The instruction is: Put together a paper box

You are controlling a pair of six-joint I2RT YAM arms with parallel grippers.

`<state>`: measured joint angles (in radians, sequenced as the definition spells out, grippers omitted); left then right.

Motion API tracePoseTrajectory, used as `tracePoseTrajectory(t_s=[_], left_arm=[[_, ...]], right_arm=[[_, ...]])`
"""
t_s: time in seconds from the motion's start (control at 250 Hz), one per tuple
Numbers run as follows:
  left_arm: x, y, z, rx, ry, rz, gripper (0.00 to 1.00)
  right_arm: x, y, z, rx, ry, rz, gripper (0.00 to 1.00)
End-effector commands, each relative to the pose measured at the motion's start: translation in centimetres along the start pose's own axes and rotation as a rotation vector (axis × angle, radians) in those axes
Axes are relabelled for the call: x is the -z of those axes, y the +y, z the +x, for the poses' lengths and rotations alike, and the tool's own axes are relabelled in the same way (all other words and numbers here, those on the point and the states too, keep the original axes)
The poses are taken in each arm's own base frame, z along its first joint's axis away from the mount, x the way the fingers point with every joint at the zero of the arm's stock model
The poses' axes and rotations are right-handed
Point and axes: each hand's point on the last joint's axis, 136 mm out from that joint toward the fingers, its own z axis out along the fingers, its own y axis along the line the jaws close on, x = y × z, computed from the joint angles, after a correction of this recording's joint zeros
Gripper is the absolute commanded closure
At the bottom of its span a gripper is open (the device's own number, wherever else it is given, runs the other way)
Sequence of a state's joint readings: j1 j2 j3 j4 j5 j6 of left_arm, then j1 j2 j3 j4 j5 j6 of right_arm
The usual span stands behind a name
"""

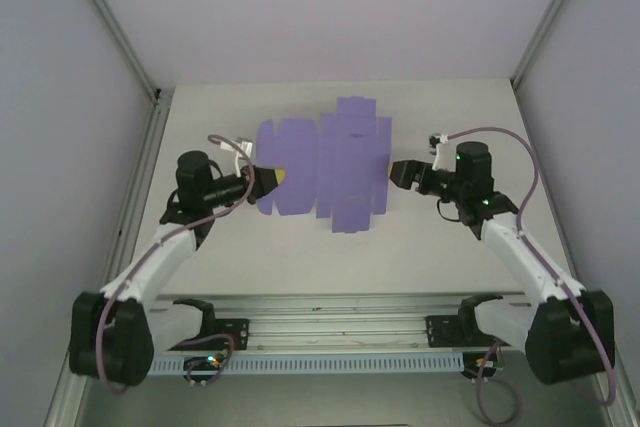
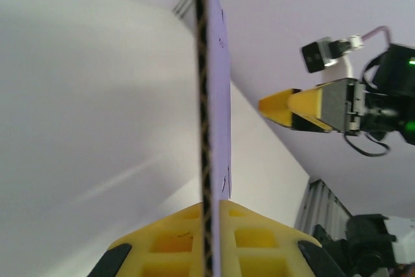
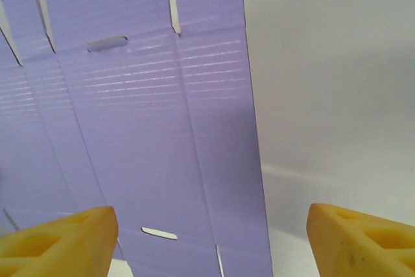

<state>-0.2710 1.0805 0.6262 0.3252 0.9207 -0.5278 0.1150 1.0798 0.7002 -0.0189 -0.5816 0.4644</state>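
One paper box (image 1: 340, 167), left claw (image 1: 277, 177) clenched on its edge, right claw (image 1: 391, 173) released at opposite edge

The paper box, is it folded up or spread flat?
Spread flat: the paper box is one open sheet, flaps out, no walls raised.

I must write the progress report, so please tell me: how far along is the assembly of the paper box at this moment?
Done: nothing is folded; the paper box is a flat sheet with its flaps and tabs spread out. In hand: the left gripper is shut on the sheet's left edge, and the right gripper stands open at its right edge, not gripping. Left: all the folding and tab closing.
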Motion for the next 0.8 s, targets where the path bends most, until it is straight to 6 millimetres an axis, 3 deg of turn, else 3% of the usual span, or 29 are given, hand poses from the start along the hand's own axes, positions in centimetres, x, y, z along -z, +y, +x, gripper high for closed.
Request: tracePoseTrajectory(t_s=[0.0, 0.104, 0.304, 0.451, 0.575, 0.723, 0.795], left_arm=[[0.9, -3.7, 0.0, -0.067, -0.016, 0.101, 1.0], [1.6, -5.1, -0.9, -0.077, -0.064, 0.103, 1.0], [1.8, -4.8, -1.9, -0.06, -0.138, 0.081, 1.0], [2.0, -5.9, -2.4, -0.076, -0.167, 0.141, 1.0], [2.1, -6.4, -2.5, -0.073, -0.164, 0.161, 1.0], [2.3, -6.3, -2.4, -0.062, -0.178, 0.153, 1.0], [2.3, -6.5, -2.4, -0.069, -0.184, 0.16, 1.0]], right_arm=[[1.1, 2.3, 0.9, 0.078, 0.024, -0.172, 0.2], [1.9, 3.4, 0.0, 0.047, 0.006, -0.271, 0.27], [2.5, 6.0, 0.8, 0.047, 0.037, -0.476, 0.47], [2.9, 6.8, 0.8, 0.077, 0.031, -0.51, 0.43], [2.5, 5.9, 0.6, 0.094, 0.03, -0.431, 0.44], [2.6, 6.5, 0.2, 0.098, 0.032, -0.467, 0.6], [2.8, 7.0, 0.0, 0.116, 0.02, -0.494, 0.6]])
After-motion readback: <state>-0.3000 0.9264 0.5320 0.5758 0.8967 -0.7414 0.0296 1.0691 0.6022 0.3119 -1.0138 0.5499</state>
